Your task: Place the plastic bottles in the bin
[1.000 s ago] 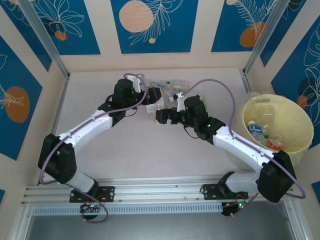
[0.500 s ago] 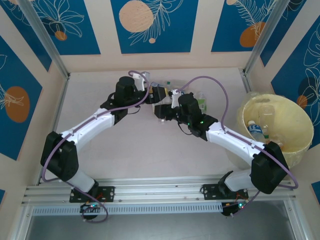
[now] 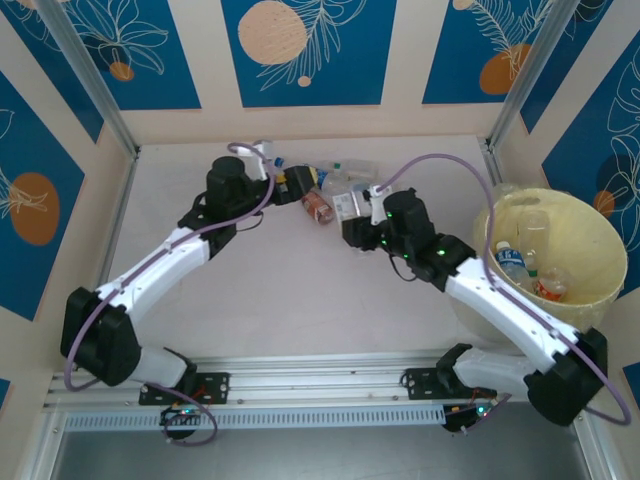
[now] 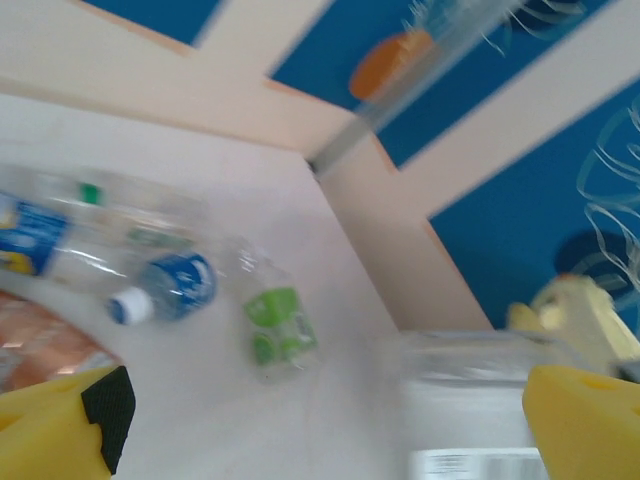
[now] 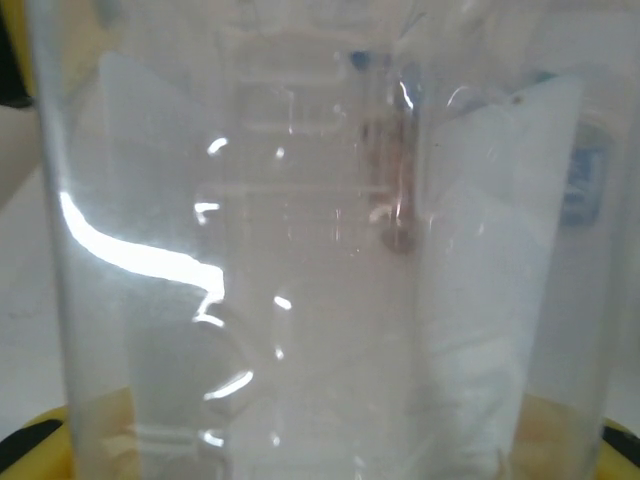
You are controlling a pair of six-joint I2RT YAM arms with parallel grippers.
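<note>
The right gripper (image 3: 351,222) has its fingers clamped on a clear white-labelled bottle (image 5: 320,260) over the table (image 3: 280,290). Half a second ago it sat nearer the middle, almost touching the left gripper (image 3: 299,182). It has since shifted toward the bin (image 3: 603,232) but is still well apart from it. The left gripper, fingers spread wide and grasping nothing, has stayed near the cluster of bottles (image 4: 170,285) by the far wall. A red-brown-labelled bottle (image 3: 318,207) now lies uncovered between the arms.
</note>
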